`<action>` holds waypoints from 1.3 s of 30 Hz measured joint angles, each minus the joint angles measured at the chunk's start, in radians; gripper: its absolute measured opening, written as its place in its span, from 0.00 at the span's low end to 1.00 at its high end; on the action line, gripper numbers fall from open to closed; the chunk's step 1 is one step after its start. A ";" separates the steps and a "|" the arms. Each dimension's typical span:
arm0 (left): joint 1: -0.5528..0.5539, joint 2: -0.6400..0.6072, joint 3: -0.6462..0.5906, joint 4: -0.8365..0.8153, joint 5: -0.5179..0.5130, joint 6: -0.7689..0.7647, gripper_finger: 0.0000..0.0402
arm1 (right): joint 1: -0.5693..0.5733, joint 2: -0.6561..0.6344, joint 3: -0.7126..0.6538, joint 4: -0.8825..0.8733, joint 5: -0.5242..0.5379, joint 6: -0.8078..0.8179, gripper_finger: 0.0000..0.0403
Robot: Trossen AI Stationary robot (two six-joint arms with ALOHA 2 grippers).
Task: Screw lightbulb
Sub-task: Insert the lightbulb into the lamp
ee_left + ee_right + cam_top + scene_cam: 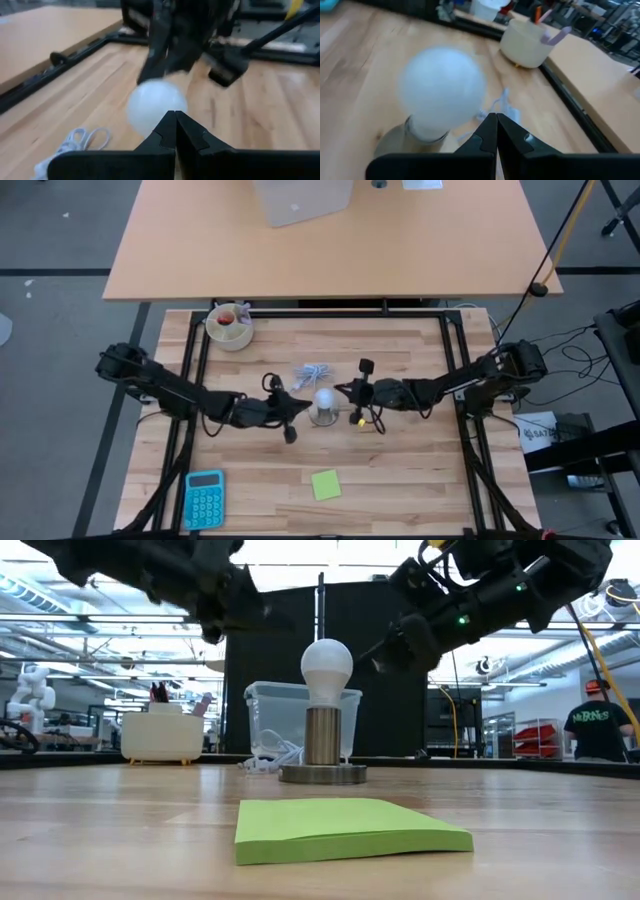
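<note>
Both grippers hang just off the lightbulb (324,400), one on each side of it, and neither touches it. Seen from its own wrist camera, the left gripper (175,131) has its two dark fingers pressed together with nothing between them, and the white globe sits just beyond the tips; in the high view this gripper (296,406) lies to the bulb's left. The right gripper (496,130) is likewise clenched on nothing, its tips close by the bulb's globe, and from above it (347,391) comes in from the bulb's right. The lightbulb stands upright near the middle of the wooden tabletop (400,470), its narrow end seated in a cylindrical metal socket (322,736) that rises from a round grey base disc (322,774). In the low view the left gripper hangs above bulb height and the right one level with the globe, the globe showing clear between them. A coiled white cable (313,372) lies just behind the socket. A green pad of sticky notes (325,484) lies toward the front edge, a blue calculator (204,499) is at the front left corner, and a cream-coloured bowl (230,328) holding small items sits at the back left.
</note>
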 joint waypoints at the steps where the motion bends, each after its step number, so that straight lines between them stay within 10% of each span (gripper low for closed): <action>1: 0.005 0.012 0.000 -0.001 0.009 -0.005 0.00 | -0.005 0.000 0.000 0.010 -0.004 0.007 0.00; 19: 0.075 0.103 0.000 0.055 0.135 -0.070 0.00 | 0.020 0.000 0.000 0.016 -0.059 0.064 0.00; 39: 0.111 0.106 0.000 -0.146 -0.010 -0.189 0.00 | 0.104 0.002 0.000 -0.085 -0.085 0.095 0.00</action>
